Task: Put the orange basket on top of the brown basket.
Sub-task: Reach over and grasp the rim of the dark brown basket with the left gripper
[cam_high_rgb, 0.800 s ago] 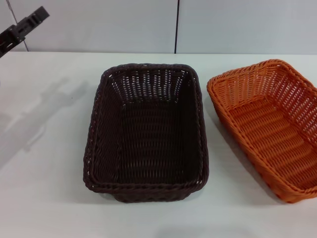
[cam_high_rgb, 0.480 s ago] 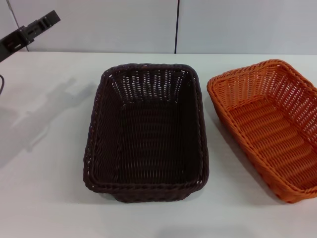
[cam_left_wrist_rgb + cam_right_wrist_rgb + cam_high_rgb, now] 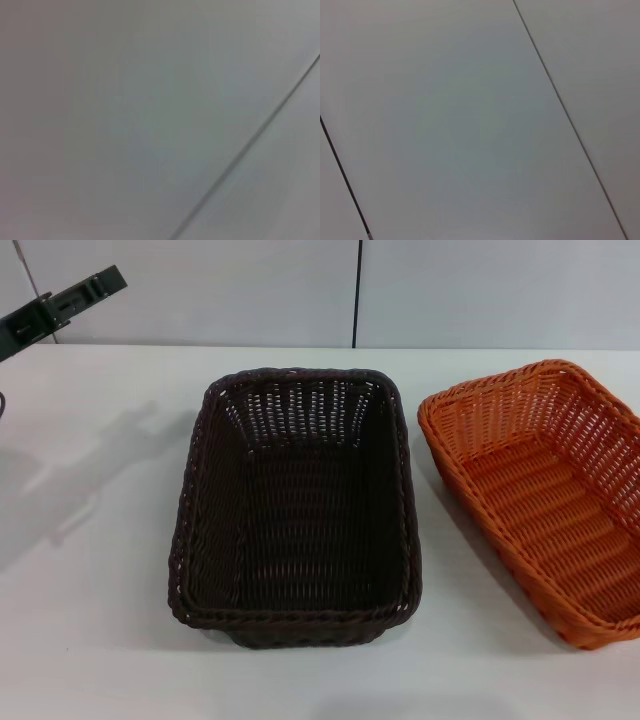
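orange basket (image 3: 545, 495): 1, upright w/ mouth up, on table (image 3: 90, 570) at robot's right; long axis runs near-to-far, skewed so the far end leans toward centre; near-right part cut by frame edge.
brown basket (image 3: 297, 508): 1, upright w/ mouth up, mid-table; long axis near-to-far, roughly straight, far end slightly narrower in view.
relation: the 2 baskets sit side by side, close at far corners but a strip of table shows btwn them; not stacked.
contents: both look empty inside, only weave visible.
left gripper (image 3: 62, 305): dark arm part at far left, raised above table near the wall (image 3: 200, 290), well apart from both baskets; casts shadow on table; jaws apart or together — can't tell.
right gripper: not seen in head view.
wrist views: both show only pale panels (image 3: 125, 115) w/ thin dark seams (image 3: 560, 105); no baskets in them.
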